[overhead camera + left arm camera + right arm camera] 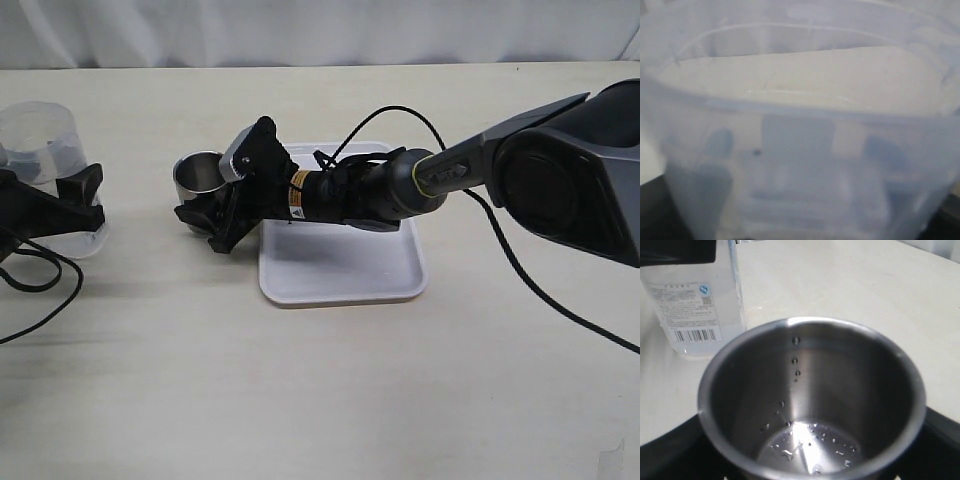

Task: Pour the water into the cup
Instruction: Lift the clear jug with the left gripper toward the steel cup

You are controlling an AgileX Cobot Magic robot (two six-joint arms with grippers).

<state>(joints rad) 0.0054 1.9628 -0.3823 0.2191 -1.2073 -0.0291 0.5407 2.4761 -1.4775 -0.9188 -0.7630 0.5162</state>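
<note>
Our right hand (205,198) pinches the stiff, likely slick steel cup (200,170) by its wall beside the tray (340,270), while our left hand (66,200) clamps the bendy-looking plastic container (38,130) of water (75,240), which we would squeeze gently, well apart on the worktop (320,400).

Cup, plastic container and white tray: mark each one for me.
cup (840,390), right wrist view, inner wall.
plastic container (32,126), exterior view, upper wall.
white tray (340,266), exterior view, bare floor.
</note>
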